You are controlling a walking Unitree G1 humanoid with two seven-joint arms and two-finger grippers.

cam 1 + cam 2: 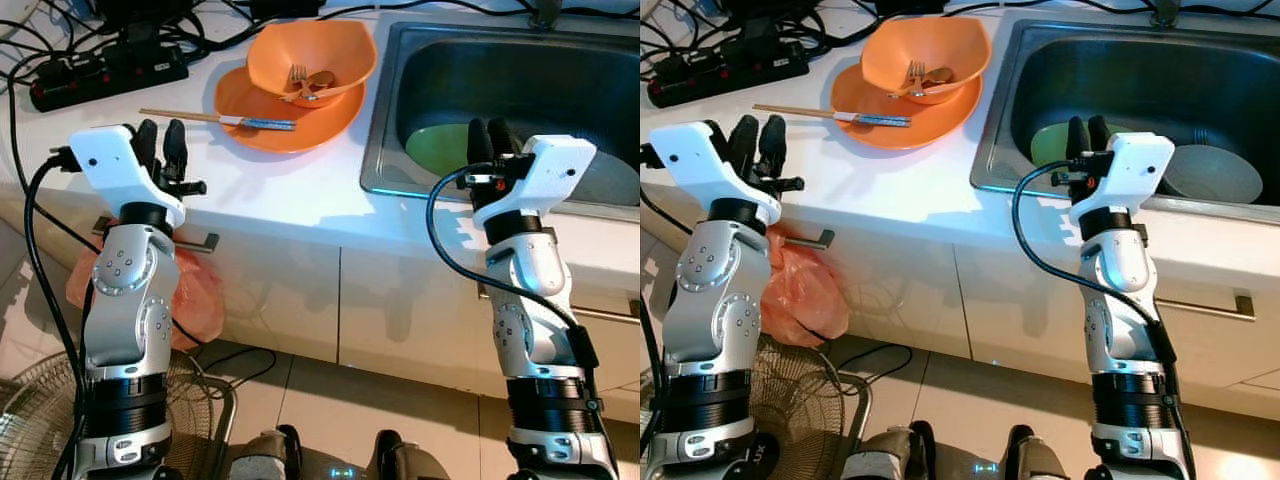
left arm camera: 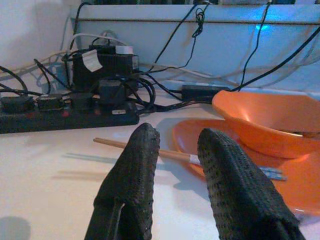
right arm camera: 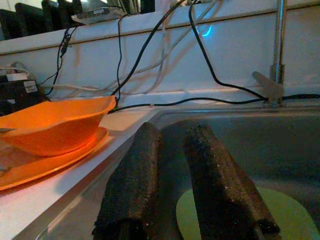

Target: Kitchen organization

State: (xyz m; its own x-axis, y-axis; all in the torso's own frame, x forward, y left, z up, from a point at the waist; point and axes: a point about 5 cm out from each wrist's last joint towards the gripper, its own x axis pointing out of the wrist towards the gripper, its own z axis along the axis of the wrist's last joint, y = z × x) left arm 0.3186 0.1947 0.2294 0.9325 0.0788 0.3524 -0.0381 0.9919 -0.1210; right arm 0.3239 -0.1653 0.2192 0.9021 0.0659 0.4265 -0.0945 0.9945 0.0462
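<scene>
Approach step, nothing grasped yet. Left claw (image 1: pixel 161 143) raised over near edge of white desk (image 1: pixel 270 190), fingers slightly parted with a narrow gap, empty. Just ahead of left claw: chopsticks (image 1: pixel 215 119) lying flat, far ends resting on orange plate (image 1: pixel 285 120). Orange bowl (image 1: pixel 312 55) stacked on that plate, fork (image 1: pixel 298 80) inside, maybe a spoon too, hard to tell. Power strip (image 1: pixel 105 75) and cable tangle beyond left claw, toward wall.

Right claw (image 1: pixel 1087 138) poised over near rim of steel sink (image 1: pixel 1110 60), fingers nearly together with only a slim gap, holding nothing. Green plate (image 3: pixel 277 212) on sink floor directly below and ahead of right claw; grey bowl (image 1: pixel 1210 172) beside it, further out to right.

Judged next: left claw forward and down onto chopsticks, or onto bowl rim; wider opening likely needed first. Thin chopsticks flat on desk, likely tricky pinch. Orange bag (image 1: pixel 195 295) hanging on drawer handle below left claw.
</scene>
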